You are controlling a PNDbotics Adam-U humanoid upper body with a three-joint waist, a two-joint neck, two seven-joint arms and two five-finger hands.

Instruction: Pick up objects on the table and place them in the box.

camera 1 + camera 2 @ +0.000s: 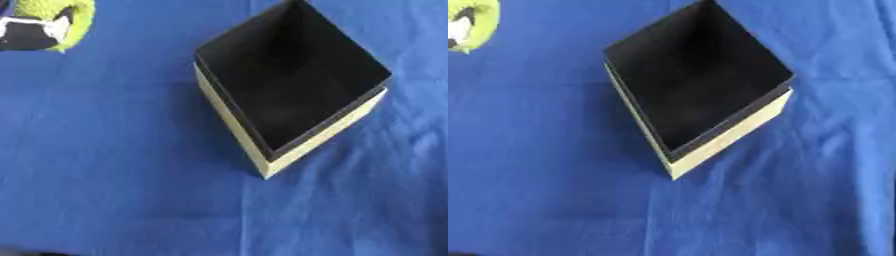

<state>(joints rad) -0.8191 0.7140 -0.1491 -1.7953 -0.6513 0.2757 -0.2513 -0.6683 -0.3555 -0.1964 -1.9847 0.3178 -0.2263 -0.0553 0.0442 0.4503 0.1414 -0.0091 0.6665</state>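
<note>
A box point(289, 85) with a black interior and pale cream outer walls sits on the tabletop point(114, 175), which is covered in blue cloth; the box is turned so its corners point roughly to 12, 3, 6 and 9 o'clock, and it lies a little toward 1 o'clock from the middle of the left eye view; its inside shows only dark, and nothing can be made out in it. At about 10 o'clock, in the upper corner and cut by the edge, a yellow-green object point(74, 20) shows, with black and white parts at it; it is well apart from the box; what it is cannot be told. No writing, label or brand can be read on either thing. Neither hand can be made out for certain in the views, so the state of the fingers cannot be told.
</note>
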